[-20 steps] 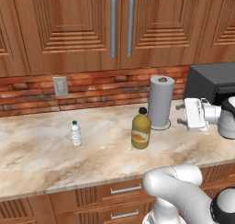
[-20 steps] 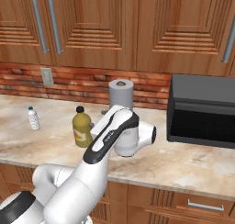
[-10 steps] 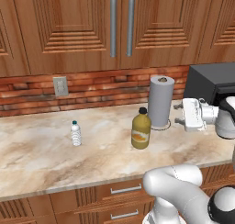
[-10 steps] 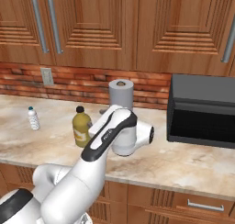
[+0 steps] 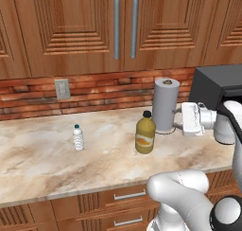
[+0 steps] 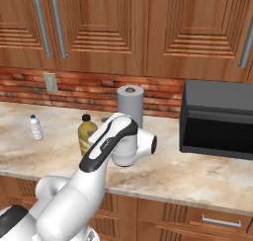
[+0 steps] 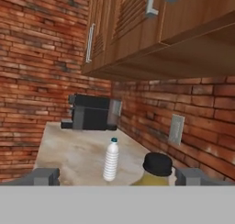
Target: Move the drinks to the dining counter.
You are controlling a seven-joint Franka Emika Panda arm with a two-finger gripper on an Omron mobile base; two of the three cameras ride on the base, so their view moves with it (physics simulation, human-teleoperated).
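Observation:
The yellow juice bottle [image 5: 145, 139] with black cap stands on the marbled counter under the wall cabinets, and the small water bottle [image 5: 78, 137] stands well to its left. My gripper [image 5: 176, 119] hovers open above the counter, to the right of the juice bottle and just in front of the paper-towel roll, pointing left. In the hand view the juice bottle's cap [image 7: 157, 163] rises low between the spread fingertips [image 7: 43, 176], with the water bottle [image 7: 110, 159] farther off. In the right base view, juice bottle [image 6: 87, 134] and water bottle [image 6: 35, 127] stand left of my arm. The dining counter is out of view.
A grey paper-towel roll [image 5: 165, 104] stands upright right behind the juice bottle. A black microwave [image 6: 217, 119] sits at the counter's right end. A dark coffee machine [image 7: 92, 112] stands at the far end. Brick wall with an outlet [image 5: 62, 88] behind; cabinets overhead.
The hand has drifted a little to the left, toward the paper-towel roll and juice bottle. The bottles have not moved and the jaws stay wide.

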